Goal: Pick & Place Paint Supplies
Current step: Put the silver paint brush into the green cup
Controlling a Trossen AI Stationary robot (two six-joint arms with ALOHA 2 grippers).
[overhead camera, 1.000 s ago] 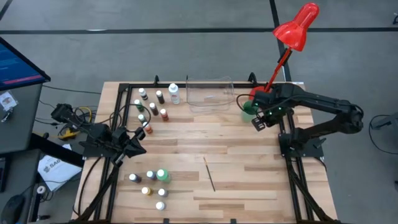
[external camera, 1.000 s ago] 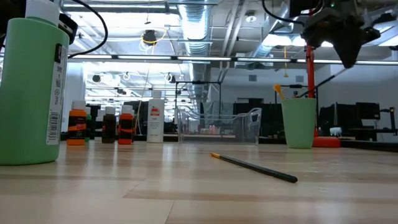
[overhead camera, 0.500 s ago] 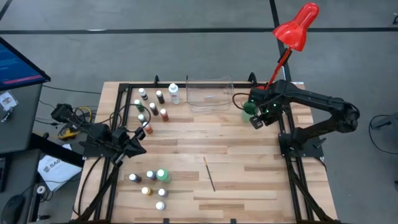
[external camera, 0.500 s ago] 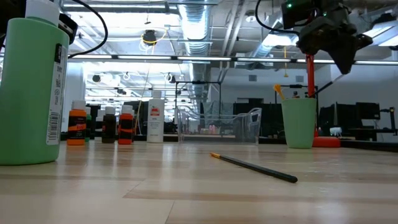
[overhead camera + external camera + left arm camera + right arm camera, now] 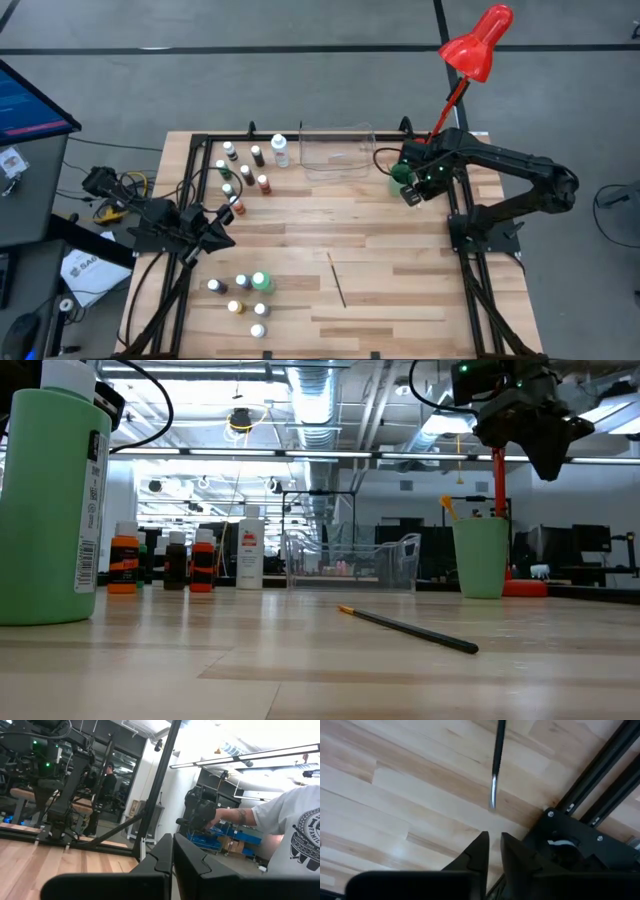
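A thin dark brush [image 5: 338, 280] [image 5: 410, 628] lies flat on the table's middle. Small white-capped bottles stand in a far-left cluster [image 5: 245, 170] beside a taller white bottle [image 5: 279, 150]. A near-left cluster [image 5: 245, 298] stands by a taller green bottle [image 5: 260, 282] [image 5: 50, 510]. My right gripper [image 5: 408, 194] [image 5: 547, 472] [image 5: 493, 840] hovers just near-right of the green cup [image 5: 399, 174], its fingers a narrow gap apart. In its wrist view another dark brush with a metal ferrule [image 5: 494, 775] ends short of the fingertips. My left gripper [image 5: 228, 238] [image 5: 172, 847] waits shut at the left edge.
A clear plastic tray [image 5: 336, 150] sits at the far edge, left of the cup [image 5: 480, 558], which holds a yellow stick [image 5: 447, 508]. A red lamp [image 5: 478, 45] rises behind the cup. Black frame rails [image 5: 600, 765] border the table's right side. A person [image 5: 290, 820] shows beyond the table.
My right gripper has shifted a little toward the table's left and far side, closer to the green cup, and has turned slightly. The brush on the table and the bottles have stayed where they were.
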